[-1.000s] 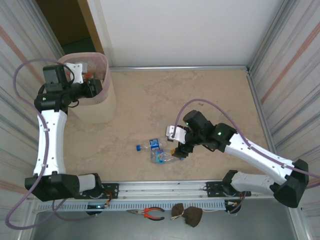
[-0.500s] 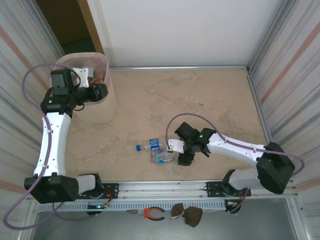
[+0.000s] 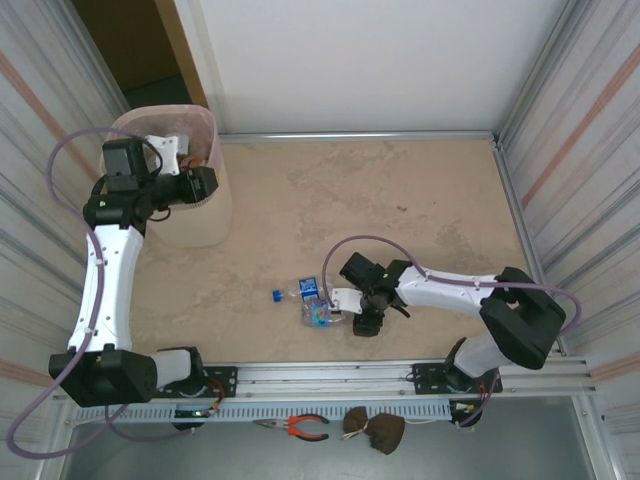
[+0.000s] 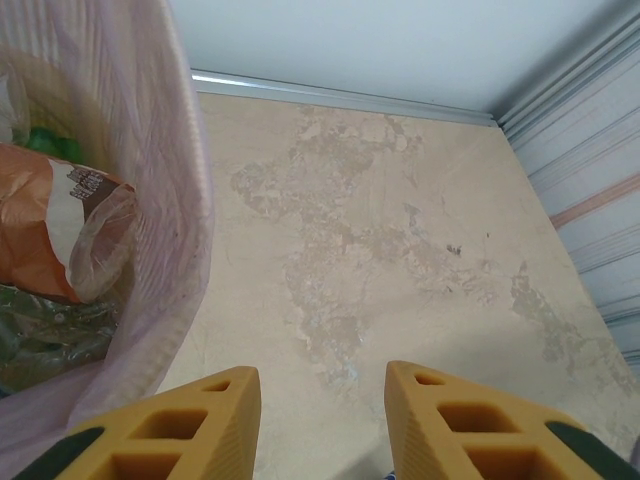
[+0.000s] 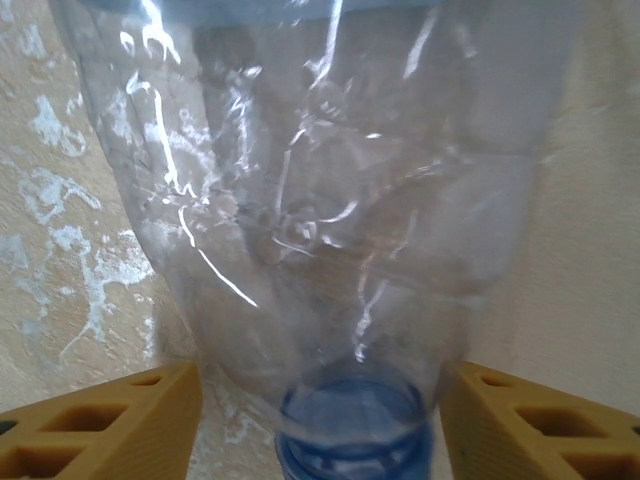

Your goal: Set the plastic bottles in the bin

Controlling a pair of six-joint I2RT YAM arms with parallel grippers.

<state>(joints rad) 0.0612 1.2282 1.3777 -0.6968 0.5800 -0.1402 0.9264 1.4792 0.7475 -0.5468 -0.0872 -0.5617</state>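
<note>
Two clear plastic bottles lie side by side near the front of the floor. One has a blue cap and blue label, the other a light blue label. My right gripper is low at their right end, open. In the right wrist view its fingers straddle the blue-capped neck of a clear bottle; a strip of floor shows beside the left finger. The bin stands at the far left with a pink liner, and bottles lie inside. My left gripper hangs open at its right rim, holding nothing.
Corrugated metal walls close both sides and a white wall closes the back. Pliers and a brown lump lie on the ledge in front of the arm bases. The marbled floor stretches between bin and right wall.
My right gripper has dropped and slid left and forward to the bottles' right end. My left gripper has edged right over the bin's rim, then held still.
</note>
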